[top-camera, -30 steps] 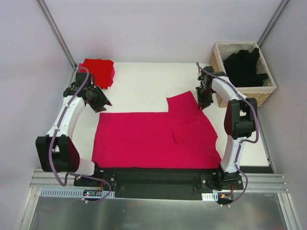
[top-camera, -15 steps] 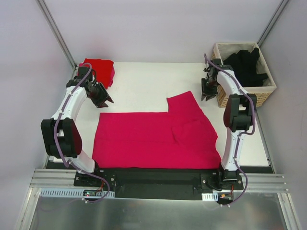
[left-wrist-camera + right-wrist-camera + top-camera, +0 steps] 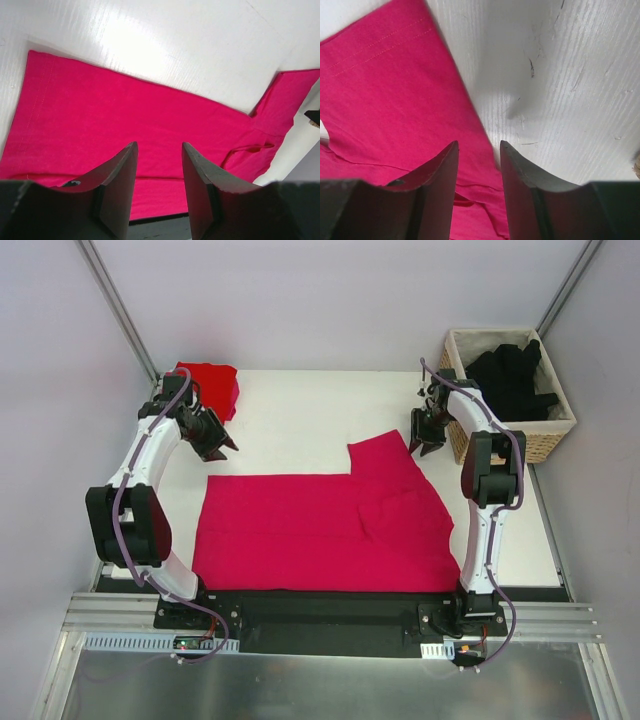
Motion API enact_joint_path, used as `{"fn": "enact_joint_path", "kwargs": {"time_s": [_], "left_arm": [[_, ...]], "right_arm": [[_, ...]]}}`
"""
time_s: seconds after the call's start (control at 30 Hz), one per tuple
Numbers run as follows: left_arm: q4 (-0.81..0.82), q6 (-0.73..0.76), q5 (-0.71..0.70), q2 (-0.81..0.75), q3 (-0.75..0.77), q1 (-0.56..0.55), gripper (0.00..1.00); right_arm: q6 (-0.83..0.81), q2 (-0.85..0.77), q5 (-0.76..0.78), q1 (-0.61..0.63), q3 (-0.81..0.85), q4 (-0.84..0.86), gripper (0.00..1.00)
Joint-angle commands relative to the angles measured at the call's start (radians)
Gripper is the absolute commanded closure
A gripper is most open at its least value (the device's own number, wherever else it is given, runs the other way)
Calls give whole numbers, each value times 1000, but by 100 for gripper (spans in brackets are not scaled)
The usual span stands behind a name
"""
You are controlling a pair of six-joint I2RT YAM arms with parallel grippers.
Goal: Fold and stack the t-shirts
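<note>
A: How do the jaws of the left gripper (image 3: 223,447) stand?

B: Apart, with nothing between them. In its wrist view the two dark fingers (image 3: 120,180) frame a clear gap, and through it you see pink cloth and the dark table edge below.

A: And the right gripper (image 3: 421,445)?

B: The same: parted, nothing held. Its wrist view looks down through the gap at the side edge of a sleeve (image 3: 385,90), with the double-stitched hem running towards the upper right and bare white table (image 3: 560,75) to the right of the cloth.

A: Where do they hang, taking the magenta-pink t-shirt (image 3: 320,530) as the mark?

B: The left one is just past the shirt's far edge, near its left corner. The right one is at the far right tip of the shirt's sleeve. I can't tell whether it touches the cloth.

A: How does that shirt lie?

B: Spread flat on the table (image 3: 300,405), close to the arm bases, with the one sleeve jutting out at the far right and a few creases below it.

A: The other shirts?

B: A red t-shirt (image 3: 208,388) sits bunched beyond the magenta shirt's far left corner, behind the left gripper. The black t-shirts (image 3: 508,380) are heaped in a wicker basket (image 3: 560,426) beyond its far right corner.
</note>
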Motion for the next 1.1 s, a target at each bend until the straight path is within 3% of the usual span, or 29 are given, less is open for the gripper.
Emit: {"fn": "enact_joint_path", "kwargs": {"time_s": [0.0,0.6,0.87,1.07], "left_arm": [[-43,20,27,26,42,9,60],[-75,11,-45,36,-26,11,61],[-75,-2,-57,8,-33,12,61],[-73,-11,-40,11,-29,12,61]], "right_arm": [[-5,13,-12,-4,42,-22,58],[-18,9,19,75,-32,-13,59],[-15,37,161,78,48,-58,60],[-15,78,171,74,144,-82,60]]}}
